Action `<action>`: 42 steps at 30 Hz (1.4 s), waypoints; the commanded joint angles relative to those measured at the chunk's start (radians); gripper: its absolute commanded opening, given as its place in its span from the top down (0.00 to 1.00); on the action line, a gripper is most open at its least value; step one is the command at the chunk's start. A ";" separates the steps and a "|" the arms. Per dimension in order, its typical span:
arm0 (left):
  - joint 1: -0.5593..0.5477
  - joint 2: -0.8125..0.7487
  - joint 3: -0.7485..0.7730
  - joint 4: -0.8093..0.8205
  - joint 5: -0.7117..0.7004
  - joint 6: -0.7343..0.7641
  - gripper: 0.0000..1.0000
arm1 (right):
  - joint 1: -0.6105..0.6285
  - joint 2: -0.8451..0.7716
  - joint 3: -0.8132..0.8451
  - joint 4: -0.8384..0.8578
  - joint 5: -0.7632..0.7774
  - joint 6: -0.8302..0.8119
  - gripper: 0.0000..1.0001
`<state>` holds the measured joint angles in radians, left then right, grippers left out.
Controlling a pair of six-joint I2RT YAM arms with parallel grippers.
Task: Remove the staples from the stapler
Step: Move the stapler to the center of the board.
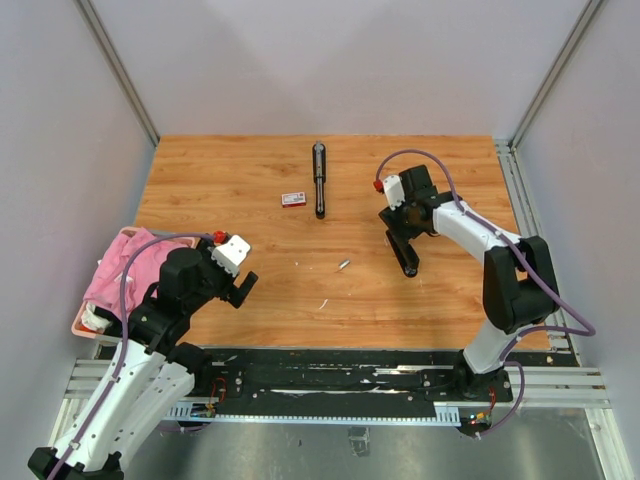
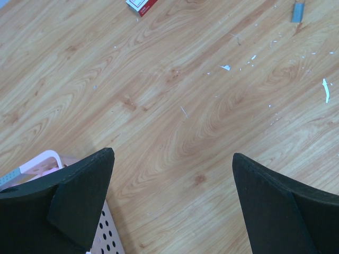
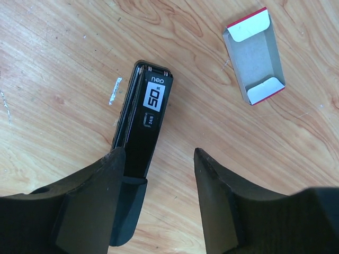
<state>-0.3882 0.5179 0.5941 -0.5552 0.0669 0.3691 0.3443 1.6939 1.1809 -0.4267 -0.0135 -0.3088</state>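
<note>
A black stapler (image 3: pixel 150 114) with a white "50" label lies flat on the wood, and its near end runs under my right gripper's left finger (image 3: pixel 90 201). The right gripper (image 3: pixel 159 153) hovers over it, open, with part of it between the fingers. From above, this stapler (image 1: pixel 404 258) shows as a black bar just below the right gripper (image 1: pixel 410 225). A short grey strip of staples (image 2: pixel 298 10) lies mid-table (image 1: pixel 343 264), and a pale strip (image 3: pixel 114 90) lies beside the stapler. My left gripper (image 2: pixel 172 153) hangs wide open and empty at the front left (image 1: pixel 240 285).
An open cardboard tray (image 3: pixel 254 55) with red edges lies right of the stapler. A small red-and-white box (image 1: pixel 293 199) and a long slim black object (image 1: pixel 319 180) lie at the back middle. A pink basket (image 1: pixel 95 300) with cloth sits at the left edge. Pale slivers (image 2: pixel 326 90) dot the wood.
</note>
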 commanded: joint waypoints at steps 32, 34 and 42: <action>0.015 -0.016 -0.014 0.023 0.016 -0.005 0.02 | 0.038 0.118 0.088 -0.112 -0.126 0.000 0.75; 0.017 -0.015 -0.014 0.023 0.013 -0.005 0.02 | 0.067 0.137 0.108 -0.117 -0.115 -0.020 0.76; 0.020 -0.016 -0.014 0.023 0.016 -0.005 0.02 | 0.113 0.237 0.250 -0.173 -0.196 -0.035 0.80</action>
<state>-0.3798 0.5083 0.5884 -0.5552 0.0696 0.3691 0.4332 1.8835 1.3609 -0.5449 -0.1432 -0.3222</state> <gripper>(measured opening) 0.982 0.296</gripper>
